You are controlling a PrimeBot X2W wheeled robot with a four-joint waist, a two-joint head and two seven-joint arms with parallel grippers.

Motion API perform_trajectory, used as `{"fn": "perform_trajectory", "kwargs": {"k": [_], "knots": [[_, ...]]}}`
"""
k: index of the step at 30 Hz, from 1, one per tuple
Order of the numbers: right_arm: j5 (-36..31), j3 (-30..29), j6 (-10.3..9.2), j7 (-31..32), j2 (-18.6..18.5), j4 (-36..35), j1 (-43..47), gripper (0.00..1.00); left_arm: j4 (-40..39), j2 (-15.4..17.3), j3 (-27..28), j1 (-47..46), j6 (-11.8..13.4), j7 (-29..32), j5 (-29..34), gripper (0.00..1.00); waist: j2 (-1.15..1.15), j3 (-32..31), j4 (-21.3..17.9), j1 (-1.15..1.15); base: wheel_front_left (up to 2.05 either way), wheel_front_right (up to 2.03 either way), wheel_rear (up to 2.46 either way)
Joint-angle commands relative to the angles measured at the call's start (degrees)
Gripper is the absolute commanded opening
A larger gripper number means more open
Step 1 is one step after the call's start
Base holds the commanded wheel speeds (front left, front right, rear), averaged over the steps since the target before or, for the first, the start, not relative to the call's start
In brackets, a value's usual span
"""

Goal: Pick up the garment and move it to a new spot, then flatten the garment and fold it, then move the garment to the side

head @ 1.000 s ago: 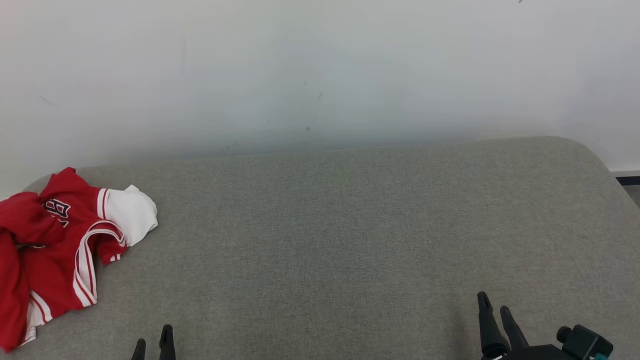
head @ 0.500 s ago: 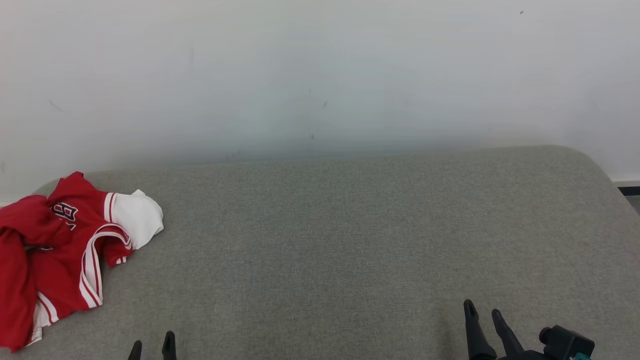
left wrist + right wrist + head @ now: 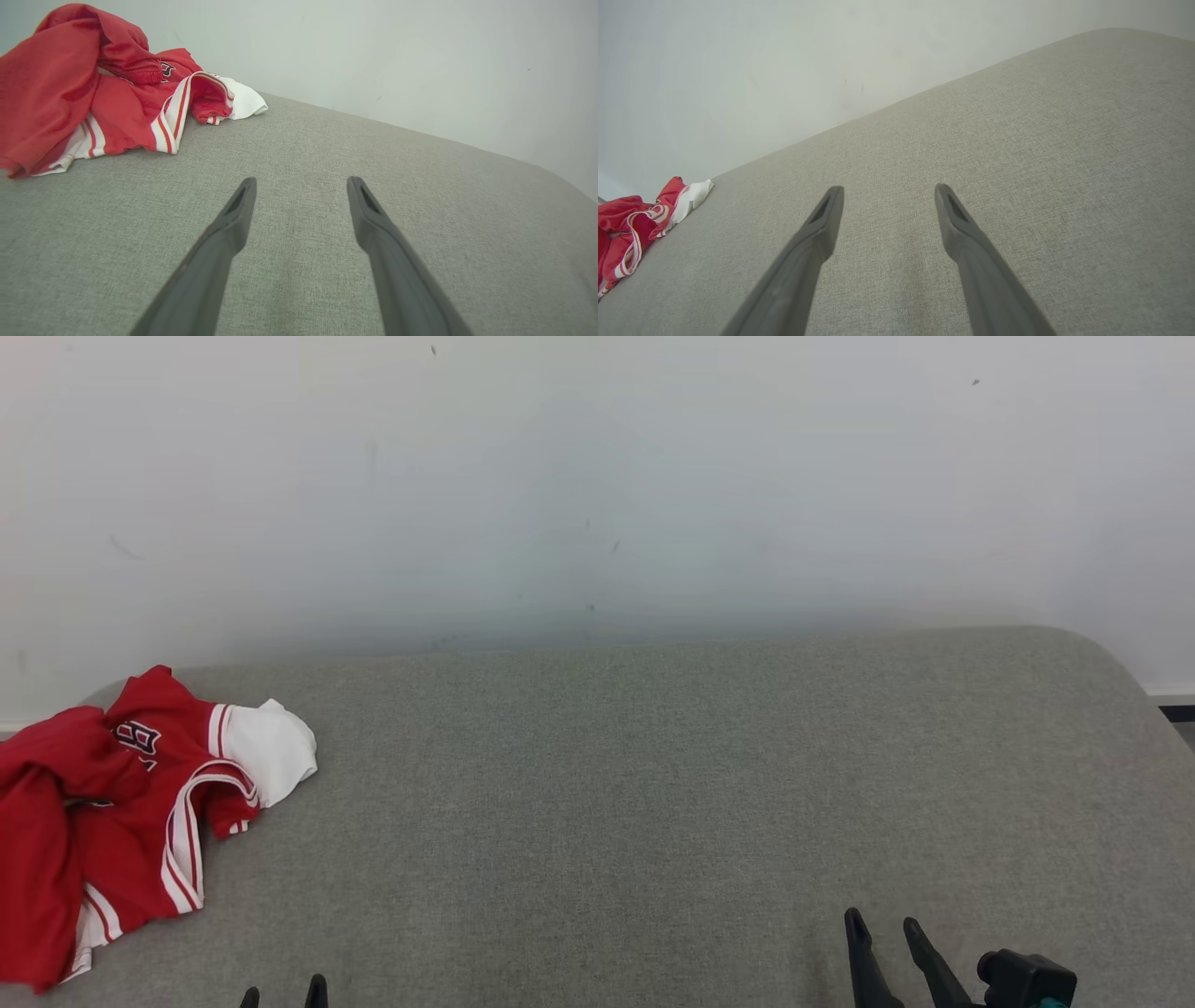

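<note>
The garment [image 3: 112, 821] is a red jersey with white stripes and a white sleeve, crumpled at the far left of the grey fabric surface [image 3: 653, 803]; it also shows at upper left in the left wrist view [image 3: 93, 93] and at the left edge of the right wrist view [image 3: 635, 224]. My left gripper [image 3: 283, 992] peeks in at the bottom edge, right of the garment and apart from it, open and empty [image 3: 301, 184]. My right gripper [image 3: 880, 926] stands at lower right, far from the garment, open with nothing between its fingers [image 3: 887, 191].
A pale wall [image 3: 597, 476] rises directly behind the grey surface. The surface rounds off at its far right corner [image 3: 1102, 653], with a strip of floor and dark baseboard [image 3: 1178, 712] beyond.
The head view has shifted, so everything sits lower and slightly right in it. Both grippers show lower at the bottom edge. The garment lies as before.
</note>
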Motion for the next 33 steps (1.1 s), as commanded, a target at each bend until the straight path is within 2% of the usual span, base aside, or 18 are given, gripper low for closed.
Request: {"fn": "perform_trajectory", "kwargs": {"k": [1,20,33], "knots": [[-1.26,0.29,0.03,-0.3,-0.27,-0.38,0.54,1.0,-0.36,0.22,0.0,0.46,0.28,-0.56,1.46,1.0,0.0,-0.12,0.1,0.01,0.0,0.0,0.0],[-9.85,1.5,0.04,-1.47,-0.27,-0.72,2.07,1.0,-1.68,-1.0,-0.48,3.15,2.74,-2.83,9.58,1.0,0.0,-1.3,0.54,0.01,0.0,0.0,0.0],[-14.23,2.98,0.04,-2.75,-0.27,0.11,2.99,1.0,-1.89,-1.68,-0.36,5.05,4.19,-4.1,12.95,1.0,0.0,-2.86,0.67,0.01,0.0,0.0,0.0]]}}
